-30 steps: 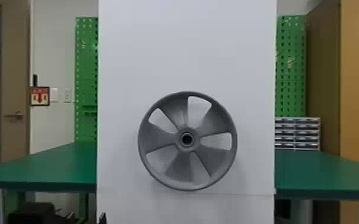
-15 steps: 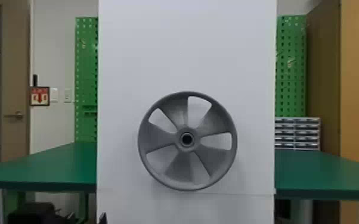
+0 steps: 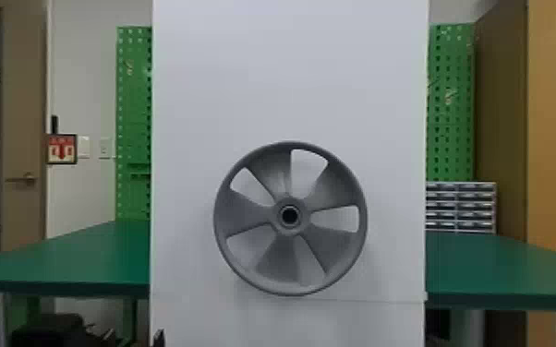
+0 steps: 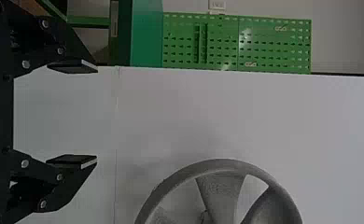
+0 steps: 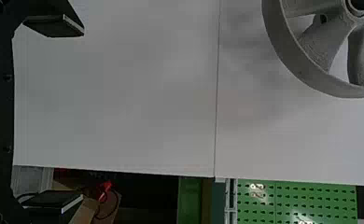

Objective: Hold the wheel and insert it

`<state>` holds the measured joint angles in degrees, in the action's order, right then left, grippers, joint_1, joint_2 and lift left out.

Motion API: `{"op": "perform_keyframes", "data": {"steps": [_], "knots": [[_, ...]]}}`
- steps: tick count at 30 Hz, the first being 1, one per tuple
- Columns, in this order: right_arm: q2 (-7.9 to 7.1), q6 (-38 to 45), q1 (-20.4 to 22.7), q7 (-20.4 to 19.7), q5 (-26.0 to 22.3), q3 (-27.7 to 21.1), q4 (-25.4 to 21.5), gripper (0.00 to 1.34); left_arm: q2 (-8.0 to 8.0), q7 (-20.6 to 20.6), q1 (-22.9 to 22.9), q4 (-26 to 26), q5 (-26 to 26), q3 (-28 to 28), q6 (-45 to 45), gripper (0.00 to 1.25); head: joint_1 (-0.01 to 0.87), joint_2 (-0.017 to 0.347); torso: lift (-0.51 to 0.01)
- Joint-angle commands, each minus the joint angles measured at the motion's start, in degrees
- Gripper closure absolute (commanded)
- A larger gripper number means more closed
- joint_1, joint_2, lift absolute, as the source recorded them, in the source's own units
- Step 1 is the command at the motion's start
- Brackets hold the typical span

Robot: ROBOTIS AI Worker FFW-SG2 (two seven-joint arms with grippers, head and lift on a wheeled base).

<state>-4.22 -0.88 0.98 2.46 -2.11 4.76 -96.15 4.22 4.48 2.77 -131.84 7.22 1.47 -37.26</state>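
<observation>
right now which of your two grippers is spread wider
The right gripper: its two flat black fingers stand clearly farther apart than those of the left gripper, which is also open.

Sign (image 3: 62, 149), left part of the head view, slightly above mid-height: a small, dark-edged panel on the pale wall (image 3: 83, 194), beside the door (image 3: 23, 138). Its upper band is red, with pale marks too small to read. Below, on a white field, a red arrow points down between two red, bracket-like shapes. Plate (image 4: 217, 4), upper edge of the left wrist view, right of center: a small white rectangle on the wall, bearing faint marks, illegible. No word or number is legible.
</observation>
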Motion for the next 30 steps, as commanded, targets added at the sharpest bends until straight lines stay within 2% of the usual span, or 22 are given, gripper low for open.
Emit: {"op": "perform_keyframes", "data": {"steps": [1, 30], "knots": [[0.00, 0.0, 0.1, 0.0, 0.0, 0.0, 0.0, 0.08, 0.00, 0.0, 0.0, 0.0, 0.0, 0.0, 0.0, 0.55, 0.005, 0.101, -0.480], [0.53, 0.0, 0.4, 0.0, 0.0, -0.5, 0.0, 0.08, 0.00, 0.0, -0.2, 0.0, 0.1, -0.1, 0.0, 0.55, 0.005, 0.101, -0.480]]}}
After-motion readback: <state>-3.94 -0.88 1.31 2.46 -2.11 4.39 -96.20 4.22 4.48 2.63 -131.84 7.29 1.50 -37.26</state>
